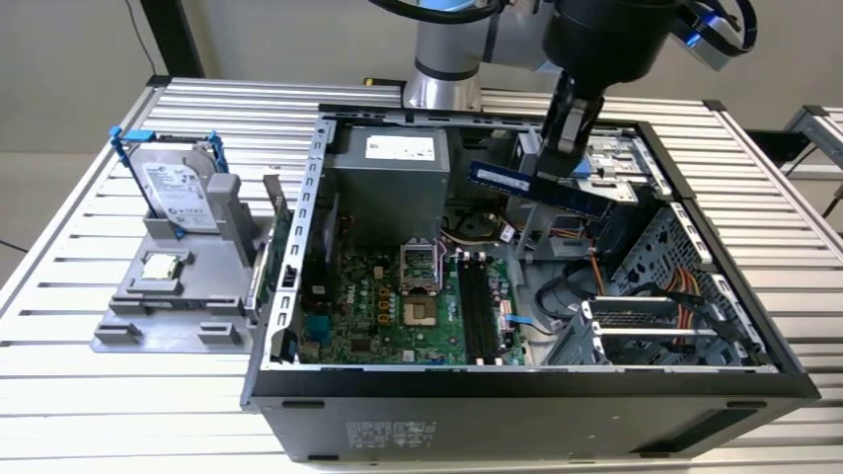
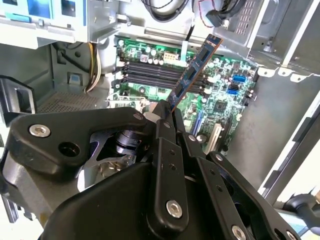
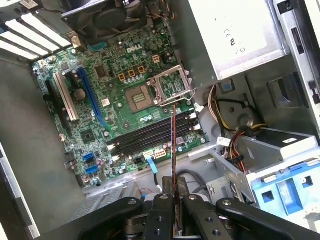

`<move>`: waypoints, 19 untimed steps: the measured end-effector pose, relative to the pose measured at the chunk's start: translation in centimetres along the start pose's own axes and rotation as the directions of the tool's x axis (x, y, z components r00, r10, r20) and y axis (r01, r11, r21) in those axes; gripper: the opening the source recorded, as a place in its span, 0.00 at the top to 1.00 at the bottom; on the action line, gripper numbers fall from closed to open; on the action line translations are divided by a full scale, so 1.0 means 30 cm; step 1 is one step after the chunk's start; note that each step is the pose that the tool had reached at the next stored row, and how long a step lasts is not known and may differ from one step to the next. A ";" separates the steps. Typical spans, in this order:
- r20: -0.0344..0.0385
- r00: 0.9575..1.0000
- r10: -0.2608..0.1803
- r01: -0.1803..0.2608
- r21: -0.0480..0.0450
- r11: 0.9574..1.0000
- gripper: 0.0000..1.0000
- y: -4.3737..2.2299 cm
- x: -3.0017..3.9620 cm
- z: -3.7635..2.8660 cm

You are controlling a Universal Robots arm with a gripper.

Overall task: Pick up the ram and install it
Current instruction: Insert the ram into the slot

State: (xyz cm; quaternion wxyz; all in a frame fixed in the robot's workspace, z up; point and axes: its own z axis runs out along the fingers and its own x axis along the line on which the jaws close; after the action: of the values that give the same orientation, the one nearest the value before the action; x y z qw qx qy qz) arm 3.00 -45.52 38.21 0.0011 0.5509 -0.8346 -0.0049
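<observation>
A black gripper [image 1: 559, 170] is pinching the long, flat blue ram stick [image 1: 538, 188] above the green motherboard [image 1: 382, 296], fingers clamped on its faces, seemingly mid-length. It is likely light, stiff and fragile.

At the top of the exterior view, the arm [image 1: 441, 59] presents a silver-grey cylindrical segment with a light-blue ring at its upper edge. Beside it is a rounded black wrist housing [image 1: 613, 35], with a blue-edged part [image 1: 718, 30] toward the upper right corner. In both wrist views the gripper [image 2: 167, 114] [image 3: 176, 197] is matte black, built of flat, rounded linkage bars joined by silver screw heads and pivot pins.
</observation>
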 end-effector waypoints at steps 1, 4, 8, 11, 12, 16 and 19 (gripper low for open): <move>0.000 1.000 0.005 -0.005 0.000 1.000 1.00 -0.001 0.000 0.000; 0.000 1.000 0.020 -0.020 0.000 1.000 1.00 -0.004 -0.001 0.000; 0.000 0.999 0.035 -0.035 0.000 0.999 1.00 -0.010 -0.001 0.000; 0.000 0.999 0.046 -0.046 0.000 0.999 1.00 -0.013 0.000 0.000; 0.000 0.999 0.049 -0.049 0.000 0.999 1.00 -0.014 0.000 0.000; 0.001 0.998 0.064 -0.064 0.000 0.998 1.00 -0.017 0.001 0.000; 0.001 0.997 0.076 -0.076 0.000 0.997 1.00 -0.019 0.002 0.000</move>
State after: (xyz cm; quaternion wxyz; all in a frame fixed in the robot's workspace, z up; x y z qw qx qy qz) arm 3.50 -45.79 38.21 0.0011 0.5186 -0.8550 -0.0050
